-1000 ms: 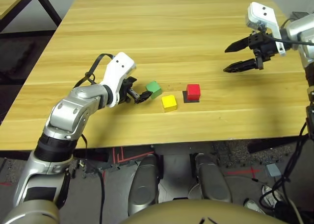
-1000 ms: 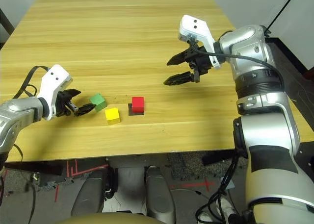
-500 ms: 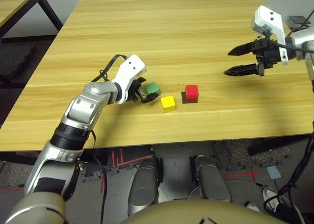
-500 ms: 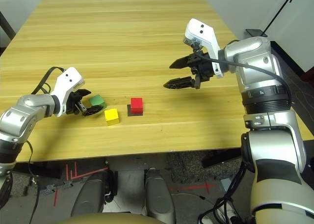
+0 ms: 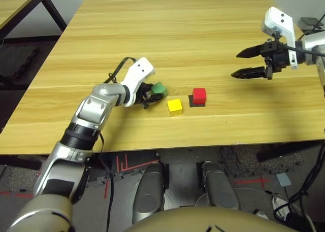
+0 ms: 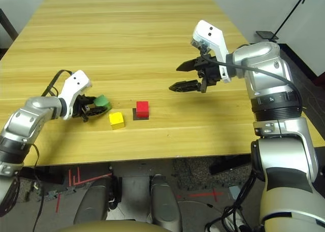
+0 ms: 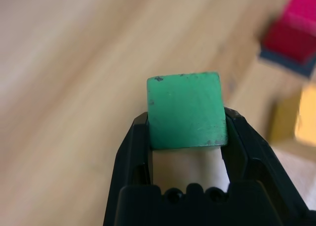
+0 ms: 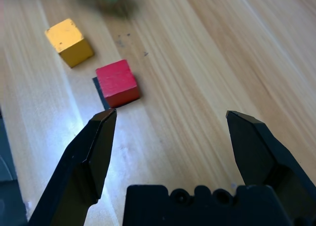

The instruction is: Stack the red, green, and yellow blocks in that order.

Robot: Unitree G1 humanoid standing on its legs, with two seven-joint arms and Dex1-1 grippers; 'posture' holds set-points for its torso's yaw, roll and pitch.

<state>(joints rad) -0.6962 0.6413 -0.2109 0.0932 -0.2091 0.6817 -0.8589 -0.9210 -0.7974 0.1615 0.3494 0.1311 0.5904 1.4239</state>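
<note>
My left gripper [image 5: 152,94] is shut on the green block [image 5: 159,88] at the table's front left; the left wrist view shows the green block [image 7: 186,110] pinched between both black fingers. The yellow block [image 5: 174,106] lies just to its right on the table. Further right, the red block [image 5: 199,95] stands on a flat black square patch [image 5: 196,103]. My right gripper [image 5: 235,64] hovers open, well to the right of and behind the red block. Through its spread fingers, the right wrist view looks down on the red block [image 8: 117,82] and the yellow block [image 8: 69,42].
The blocks sit close to the front edge [image 5: 167,143] of the wooden table. A second table corner [image 5: 15,1] with a dark leg stands at the far left. Bare tabletop stretches behind the blocks and between the two grippers.
My left gripper has slid right around the green block and shut on it. The right gripper has stayed open and hardly moved.
</note>
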